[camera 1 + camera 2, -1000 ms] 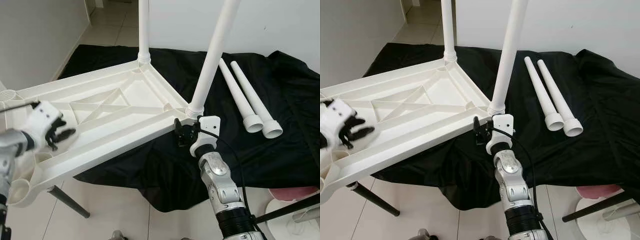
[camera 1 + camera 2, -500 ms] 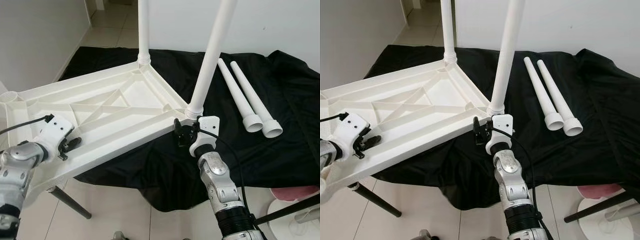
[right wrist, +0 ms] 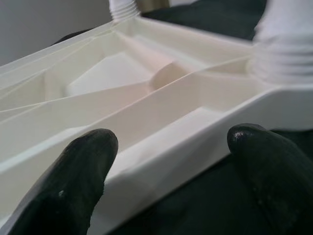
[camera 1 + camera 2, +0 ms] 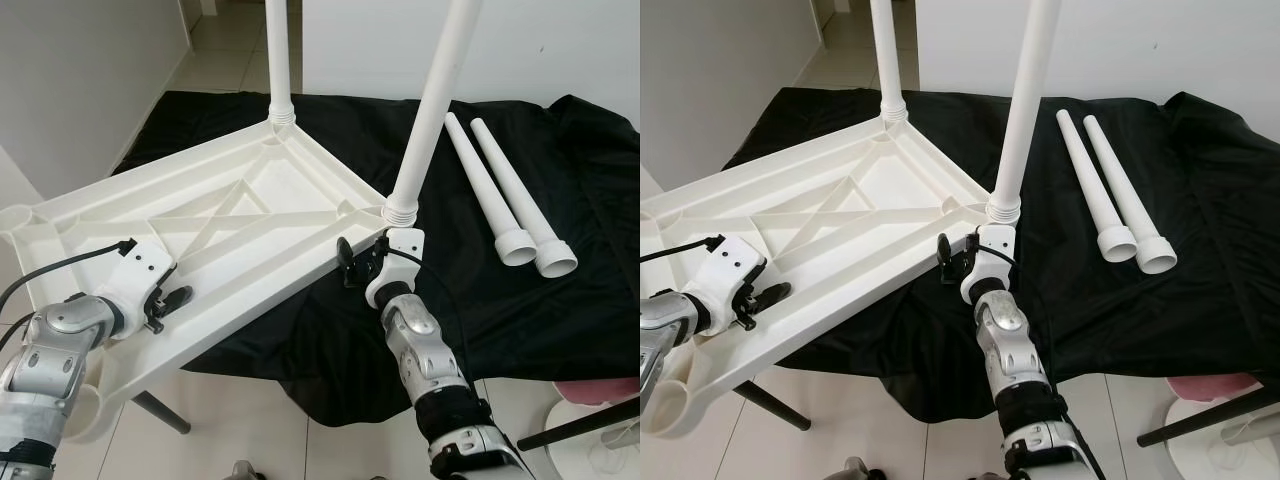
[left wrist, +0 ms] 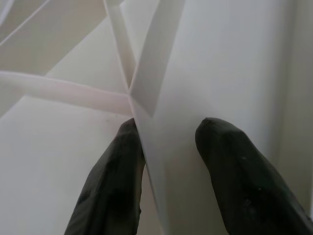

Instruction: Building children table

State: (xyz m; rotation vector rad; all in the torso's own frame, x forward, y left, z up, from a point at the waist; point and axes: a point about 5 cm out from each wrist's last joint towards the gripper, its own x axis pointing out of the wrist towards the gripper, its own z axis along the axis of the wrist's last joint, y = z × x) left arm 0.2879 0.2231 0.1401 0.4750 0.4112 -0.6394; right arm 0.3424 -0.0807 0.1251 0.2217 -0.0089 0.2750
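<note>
A white plastic table top (image 4: 250, 200) lies upside down and tilted, partly on a black cloth. One white leg (image 4: 278, 60) stands in its far corner and a second leg (image 4: 435, 100) in its right corner. Two loose white legs (image 4: 488, 190) (image 4: 516, 190) lie side by side on the cloth to the right. My left gripper (image 4: 168, 300) is at the table top's near left rail, open, its fingers (image 5: 112, 176) either side of a thin rib. My right gripper (image 4: 348, 265) is open at the right corner beside the leg's base, fingers (image 3: 78, 166) set wide around the edge.
The black cloth (image 4: 560, 330) covers a low surface that ends near me, with tiled floor (image 4: 300, 440) below. A dark metal leg (image 4: 150, 410) slants under the table top's near left side. Empty leg sockets show at the left corner (image 4: 18, 215) and the near corner (image 4: 85, 410).
My left gripper came down from above the left end and settled on the near rail, fingers astride a rib. The right gripper stayed at the right corner. The view shifted slightly.
</note>
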